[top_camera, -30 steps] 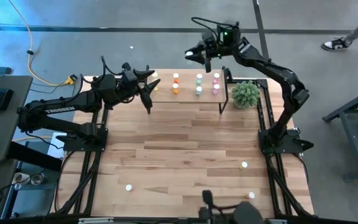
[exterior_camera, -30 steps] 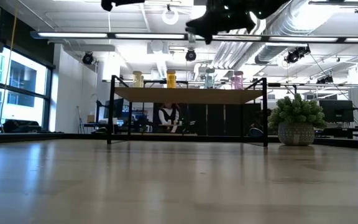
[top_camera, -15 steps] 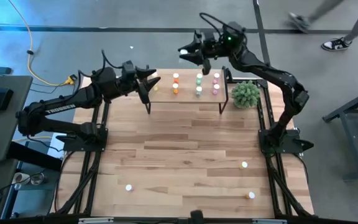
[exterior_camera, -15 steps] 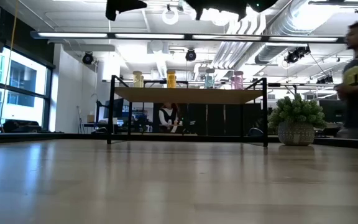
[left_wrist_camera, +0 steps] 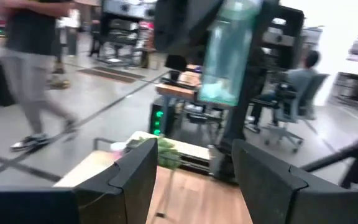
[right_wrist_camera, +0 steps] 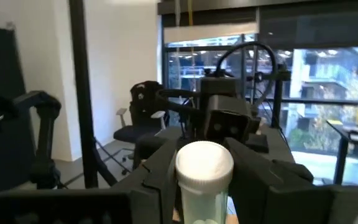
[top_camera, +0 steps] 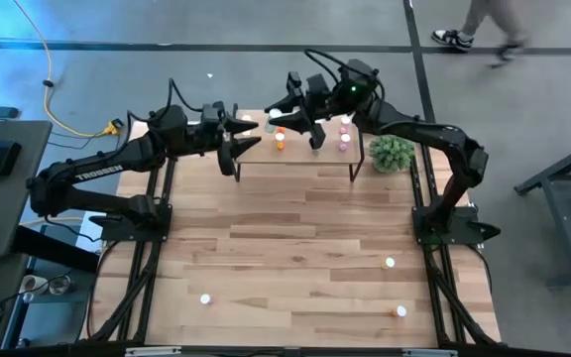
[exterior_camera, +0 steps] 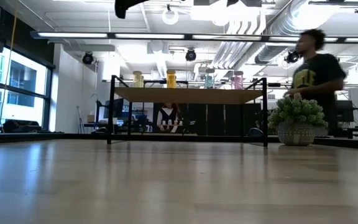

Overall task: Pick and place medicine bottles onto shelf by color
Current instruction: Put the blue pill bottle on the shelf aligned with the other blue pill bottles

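The shelf [top_camera: 300, 149] stands at the table's far edge, with medicine bottles [exterior_camera: 171, 78] upright on it in yellow, orange, green and pink groups. Above its left part, my right gripper [top_camera: 284, 107] is shut on a pale green, white-capped bottle [right_wrist_camera: 204, 168]. The left wrist view shows that bottle [left_wrist_camera: 227, 53] too. Just left of it my left gripper [top_camera: 238, 137] faces it, open and with nothing in it, its fingers [left_wrist_camera: 135, 177] level. Three loose bottles [top_camera: 204, 297] [top_camera: 389, 263] [top_camera: 400, 311] stand on the near tabletop. My right gripper pinches the green bottle's body [right_wrist_camera: 202, 208] between its two fingers, just under the white cap [right_wrist_camera: 204, 163]. The fingers [right_wrist_camera: 157, 168] reach in about level from the table's right. The bottle is lifted clear above the shelf, roughly upright.
A green plant ball [top_camera: 392, 151] in a pot sits right of the shelf. The shelf's black legs [exterior_camera: 111, 109] stand on the tabletop. Behind the table a person [exterior_camera: 316, 68] walks by. The wide middle of the tabletop [top_camera: 295, 228] holds nothing but the loose bottles near the front.
My right gripper has carried the green bottle toward the table's left, along above the shelf, up to my left gripper, rising a little and swinging round. My left gripper has stayed in place but has turned toward the incoming bottle.
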